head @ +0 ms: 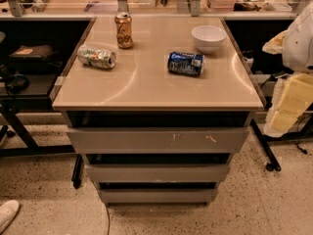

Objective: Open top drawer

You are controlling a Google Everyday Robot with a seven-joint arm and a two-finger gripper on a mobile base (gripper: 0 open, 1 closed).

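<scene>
The top drawer (146,140) is the widest grey front, just under the beige tabletop (146,82), with small white scratches right of centre. It has no handle, and a dark gap runs above it. It stands a little forward of the two narrower grey drawer fronts (156,173) below. My gripper (289,106) is at the right edge of the camera view, a cream-yellow part below the white arm (301,43). It hangs beside the table's right side, well above the top drawer and apart from it.
On the tabletop lie a crushed green-white can (97,57), an upright brown can (123,30), a blue can on its side (185,63) and a white bowl (208,37). Black desk frames stand on both sides. A white shoe (7,214) is at the bottom left.
</scene>
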